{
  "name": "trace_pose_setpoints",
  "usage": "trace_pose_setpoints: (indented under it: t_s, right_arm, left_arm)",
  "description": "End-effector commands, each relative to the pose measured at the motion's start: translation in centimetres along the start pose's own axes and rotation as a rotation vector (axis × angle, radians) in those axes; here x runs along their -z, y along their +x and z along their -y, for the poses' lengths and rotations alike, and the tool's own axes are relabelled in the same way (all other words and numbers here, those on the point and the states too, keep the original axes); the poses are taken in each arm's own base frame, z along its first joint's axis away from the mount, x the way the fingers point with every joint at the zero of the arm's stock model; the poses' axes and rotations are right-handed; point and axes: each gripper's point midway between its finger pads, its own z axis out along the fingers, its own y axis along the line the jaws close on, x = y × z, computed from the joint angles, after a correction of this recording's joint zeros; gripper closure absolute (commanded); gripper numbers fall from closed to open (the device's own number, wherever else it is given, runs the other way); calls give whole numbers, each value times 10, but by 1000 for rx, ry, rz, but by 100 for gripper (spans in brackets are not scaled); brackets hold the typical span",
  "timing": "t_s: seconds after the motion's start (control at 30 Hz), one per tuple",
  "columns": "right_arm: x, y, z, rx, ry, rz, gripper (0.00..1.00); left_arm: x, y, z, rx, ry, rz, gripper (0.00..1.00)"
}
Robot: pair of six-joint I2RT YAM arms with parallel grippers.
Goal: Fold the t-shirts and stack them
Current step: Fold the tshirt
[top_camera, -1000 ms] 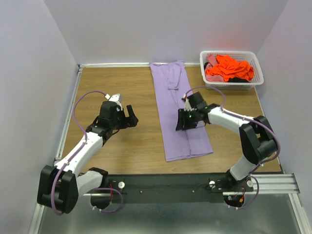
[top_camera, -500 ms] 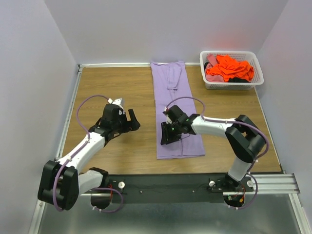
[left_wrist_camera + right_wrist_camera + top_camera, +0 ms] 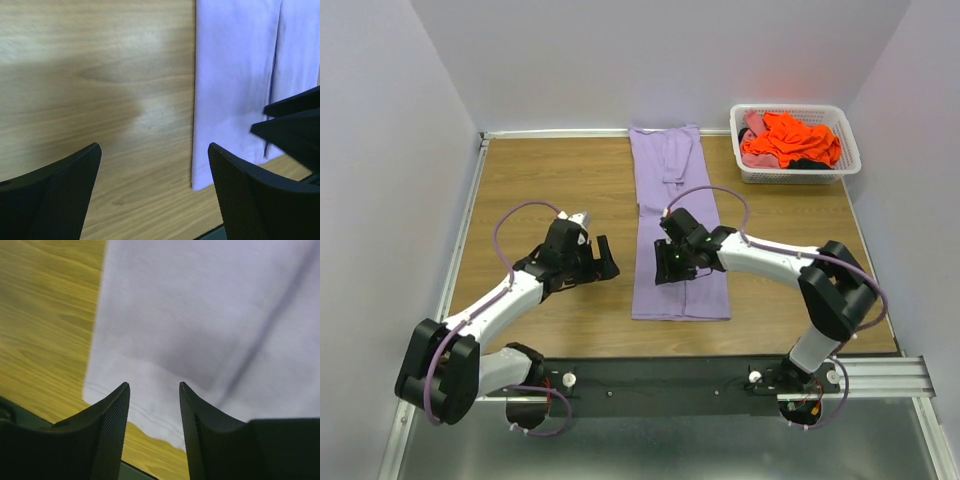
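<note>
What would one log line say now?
left gripper: open, over table | right gripper: open, over lavender shirt | orange shirts: in basket

before me the purple shirt (image 3: 665, 185) lies flat, folded into a long strip; orange shirt (image 3: 790, 140) and pink shirt (image 3: 753, 122) sit crumpled in the basket (image 3: 790, 176).

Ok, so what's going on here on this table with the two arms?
Two robot arms are folding shirts. A purple shirt lies flat on the table, folded into a long narrow strip. The right gripper is low over the strip's near end, jaws apart, with nothing between them. The left gripper is open over bare wood just left of the shirt. More shirts, orange and pink, wait in the basket at the far right corner.
</note>
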Motion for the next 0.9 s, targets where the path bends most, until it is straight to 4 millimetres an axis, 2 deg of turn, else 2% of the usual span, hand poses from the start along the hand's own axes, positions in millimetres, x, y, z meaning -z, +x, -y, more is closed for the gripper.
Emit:
trace_pose_setpoints:
  t_s: [0.0,0.1,0.13,0.27,0.33,0.47,0.7,0.87]
  right_arm:
    - [33,23,53,-11,250,-6,48]
    - [51,41,83,-33,363,-27,46]
    - [63,42,92,-62,384,-15,45]
    - [86,56,118,-160,415,-11,43]
    - [93,70,126,-198,394,-36,42]
    - [94,90,137,-291,345,-93,42]
    - [89,97,140,-325,342,-127,43]
    - [80,108,138,-361,315,-164,46]
  left_arm:
    - [-2,29,8,17,14,-114,5]
    - [-4,47,19,2,19,-183,5]
    - [-5,55,26,-5,24,-210,6]
    - [-8,71,39,-17,30,-261,11]
    - [-12,78,42,-23,23,-289,12]
    - [-18,94,47,-81,11,-352,15]
    - [-23,107,60,-112,-1,-391,17]
    - [-26,109,58,-118,-37,-402,21]
